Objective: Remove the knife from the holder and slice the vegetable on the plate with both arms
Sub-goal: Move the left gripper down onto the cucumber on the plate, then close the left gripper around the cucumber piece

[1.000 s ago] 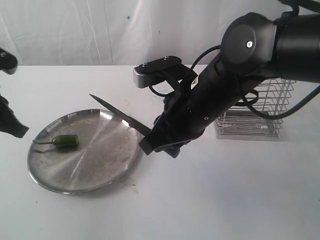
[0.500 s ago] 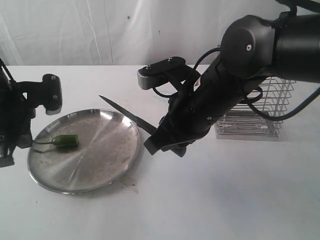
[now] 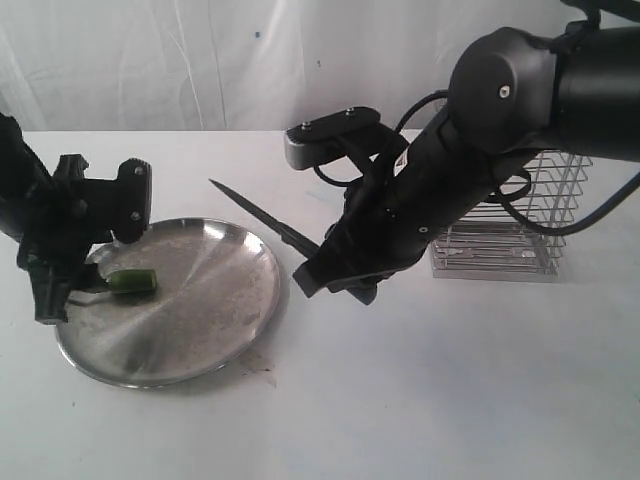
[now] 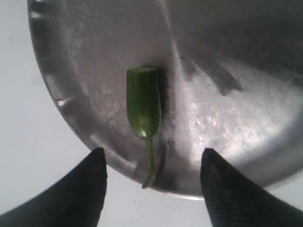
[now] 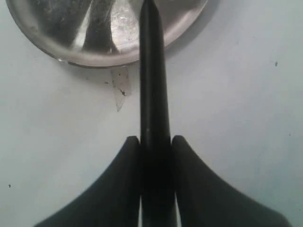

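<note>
The dark green vegetable (image 3: 132, 282) lies on the left side of the steel plate (image 3: 200, 300), its thin stem toward the rim. My left gripper (image 3: 60, 290) hovers at that rim, open. In the left wrist view its fingers (image 4: 94, 189) stand wide on either side of the stem end of the vegetable (image 4: 143, 101), not touching it. My right gripper (image 3: 315, 270) is shut on the black knife (image 3: 262, 215), whose blade points up and left over the plate's right edge. In the right wrist view the knife (image 5: 152, 71) runs straight out of the gripper (image 5: 155, 138) toward the plate (image 5: 94, 38). The wire holder (image 3: 510, 225) stands behind the right arm.
White tabletop (image 3: 420, 400) spreads all round the plate. A small translucent scrap (image 5: 121, 87) lies on the table just off the plate's rim. A white curtain forms the backdrop.
My left arm has swung in from the left edge to the plate's left rim, beside the vegetable. The right arm with the knife has drifted slightly right and up.
</note>
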